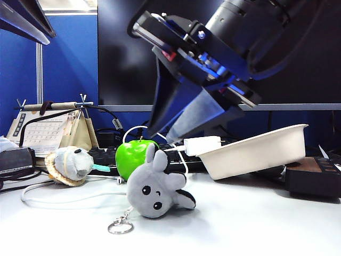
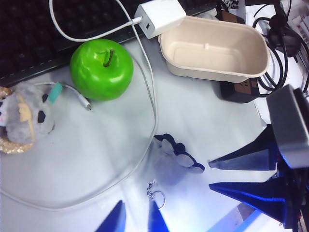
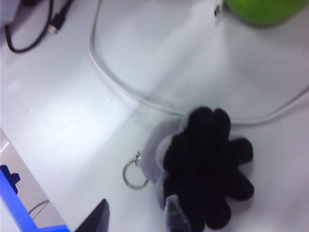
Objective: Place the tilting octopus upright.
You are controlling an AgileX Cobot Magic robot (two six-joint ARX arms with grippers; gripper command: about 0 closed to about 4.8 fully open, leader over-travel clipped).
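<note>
Here the small light-grey plush octopus (image 1: 155, 186) lies tipped on the white table (image 1: 256, 224) before the green apple (image 1: 133, 156), black underside toward the right gripper (image 3: 137, 217). Both that and the left gripper (image 2: 136, 217) hover spread, empty.

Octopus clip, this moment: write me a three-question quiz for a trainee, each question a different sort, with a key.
1. True or false: the octopus stands upright.
2. Fill in: just behind it sits a green ____.
3. The left gripper and right gripper, only the right one close above the octopus, are: A both open, holding nothing; B both shut on the octopus; C one open, one shut.
Key: 1 false, it lies tilted on its side; 2 apple; 3 A.
</note>
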